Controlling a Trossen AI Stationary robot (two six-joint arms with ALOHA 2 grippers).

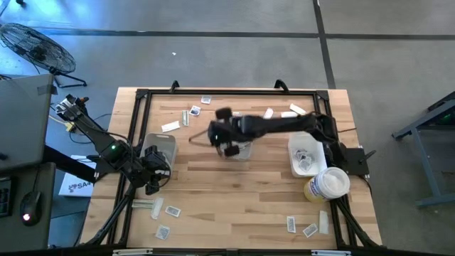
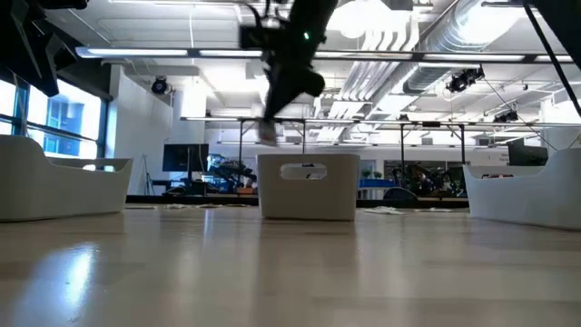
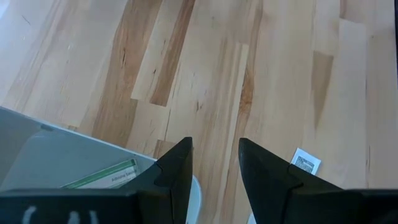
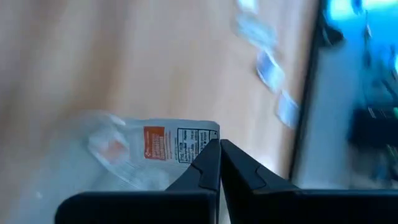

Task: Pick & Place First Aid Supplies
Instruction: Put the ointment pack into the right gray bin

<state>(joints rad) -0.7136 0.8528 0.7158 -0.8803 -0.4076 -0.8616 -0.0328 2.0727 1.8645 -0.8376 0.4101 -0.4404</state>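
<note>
The left tool (image 3: 214,171) hangs partly open and empty over the grey tray (image 1: 161,146), which holds a green-white strip (image 3: 106,176); farther off, the right tool (image 4: 219,163) sits closed above the centre tray (image 1: 242,150), a packet (image 4: 177,142) held in its fingers

packets along the far edge (image 4: 267,65): smeared by motion in the right wrist view, print unreadable
green-striped packet (image 3: 106,177): partly cut off by the left gripper's fingers (image 3: 177,171)
middle tray (image 1: 242,151): partly covered by the right arm (image 1: 274,126)
</note>
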